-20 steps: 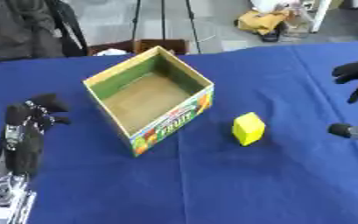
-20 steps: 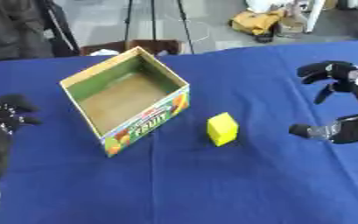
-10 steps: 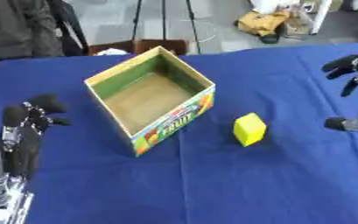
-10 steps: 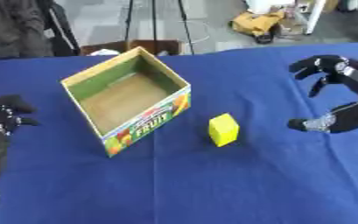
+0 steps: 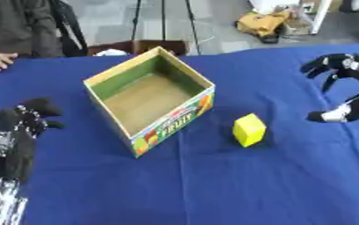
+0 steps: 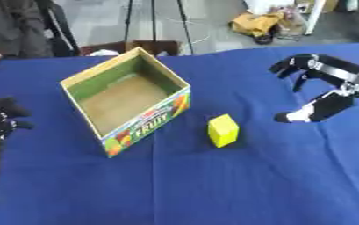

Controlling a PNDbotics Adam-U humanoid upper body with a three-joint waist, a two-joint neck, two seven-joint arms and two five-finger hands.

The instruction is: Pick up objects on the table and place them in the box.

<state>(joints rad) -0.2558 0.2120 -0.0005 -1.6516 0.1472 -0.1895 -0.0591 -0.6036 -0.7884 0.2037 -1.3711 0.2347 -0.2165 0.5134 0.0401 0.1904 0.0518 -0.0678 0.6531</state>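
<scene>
— Nearest the camera?
— Left hand, raised over the lower left of the blue-draped worktop, fingers relaxed and holding nothing.

— And the task's thing?
— Yellow block, standing on the cloth just right of the box, apart from it and untouched.

— The box itself?
— Open-topped, green inside, empty, set cornerwise, fruit print on its near side.

— Farther right?
— Right hand, raised over the cloth well right of the block, fingers and thumb spread wide apart, gripping nothing.

Lab or studio: blue-clothed table, tripod legs behind.
</scene>
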